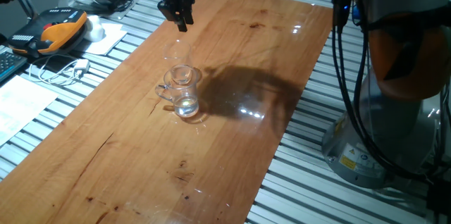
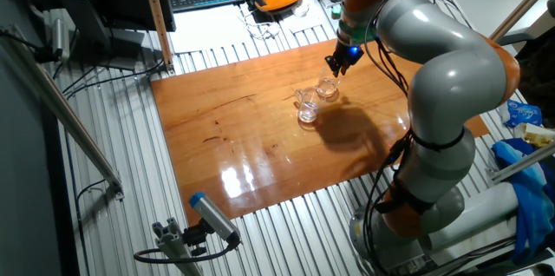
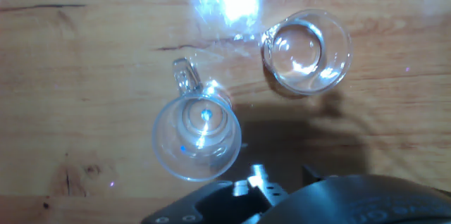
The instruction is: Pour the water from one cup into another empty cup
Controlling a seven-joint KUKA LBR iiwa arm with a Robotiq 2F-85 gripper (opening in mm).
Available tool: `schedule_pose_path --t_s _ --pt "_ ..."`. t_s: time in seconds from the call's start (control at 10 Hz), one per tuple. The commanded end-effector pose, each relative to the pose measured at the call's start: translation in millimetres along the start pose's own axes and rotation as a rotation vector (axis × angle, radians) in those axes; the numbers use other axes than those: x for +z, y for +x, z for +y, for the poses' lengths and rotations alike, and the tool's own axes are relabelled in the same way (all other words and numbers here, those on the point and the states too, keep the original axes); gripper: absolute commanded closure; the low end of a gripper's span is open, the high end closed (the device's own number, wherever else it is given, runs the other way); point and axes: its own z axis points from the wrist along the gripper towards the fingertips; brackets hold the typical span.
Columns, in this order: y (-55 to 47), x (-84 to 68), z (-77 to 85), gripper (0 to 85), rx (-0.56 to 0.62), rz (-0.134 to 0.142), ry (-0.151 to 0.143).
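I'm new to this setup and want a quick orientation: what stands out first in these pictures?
Two clear glasses stand close together near the middle of the reddish wooden tabletop: a clear glass mug with a loop handle and a small handle-less glass tumbler beside it. The black two-finger hand hovers above them, holding nothing. An orange-and-black handheld controller lies off the middle of the board's long edge.

A handled glass mug stood upright on the wooden worktop, its handle pointing toward the top edge. A small tumbler stood just beside it, apart.
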Motion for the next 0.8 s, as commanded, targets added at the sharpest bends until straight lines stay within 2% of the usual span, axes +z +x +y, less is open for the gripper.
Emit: schedule_pose_path --t_s 0.0,0.1,0.3,0.4,0.6,0.7 --pt "-0.4 0.5 1.1 85.0 0.001 0.0 0.004" --pt "-1.2 1.8 3.4 85.0 -0.009 0.001 0.026" --pt "-3.3 6.7 11.3 85.0 -0.015 0.011 0.039" --pt "-4.6 11.4 18.0 85.0 -0.003 0.013 0.059" --pt "-6.2 26.6 28.2 51.0 0.025 -0.001 0.065" --pt "-6.0 37.3 29.0 51.0 0.025 -0.017 0.067"
